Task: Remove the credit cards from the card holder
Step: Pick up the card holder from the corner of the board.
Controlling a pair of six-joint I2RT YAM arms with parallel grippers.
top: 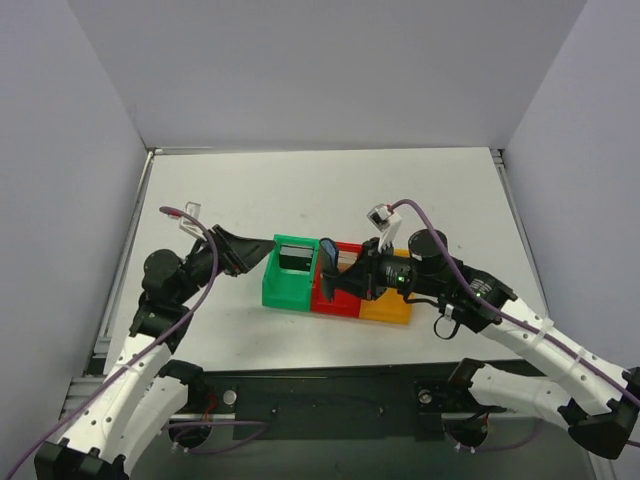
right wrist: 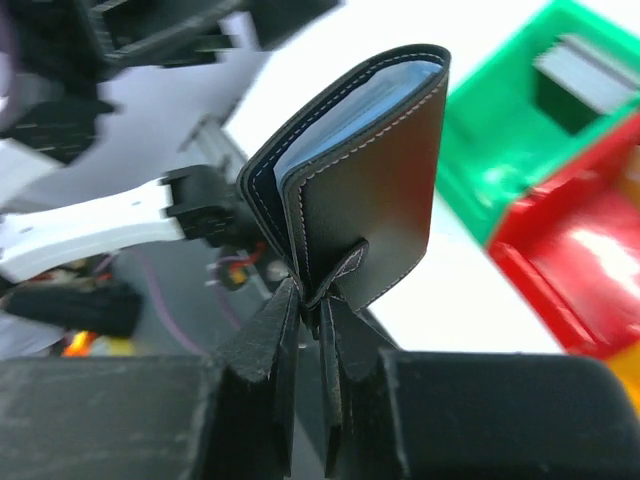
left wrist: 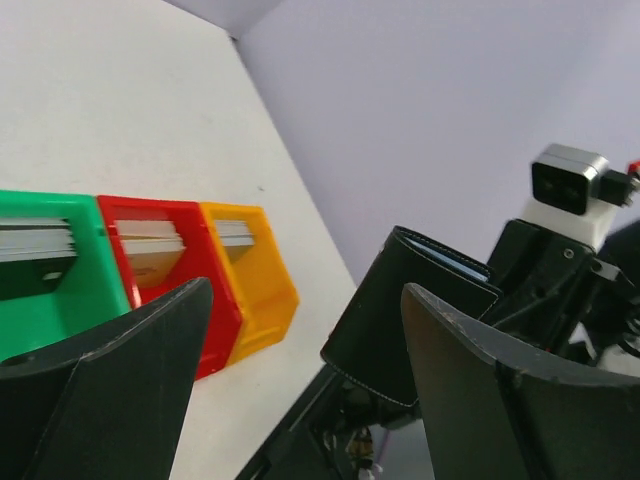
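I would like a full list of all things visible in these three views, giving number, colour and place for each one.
folded leather card holder: one, black with pale stitching, a pale blue layer showing in its fold; held up over the boxes.
row of joined open-top plastic boxes: one row of three, green, red and orange; at the middle of the table.
cards in the green box: one stack, grey; number unclear.
cards in the red box: a few, grey over tan.
cards in the orange box: grey edges, mostly hidden.
table: one, white.
left gripper: one, black, open and empty; left of the green box.
right gripper: one, black, shut on the card holder's lower edge.
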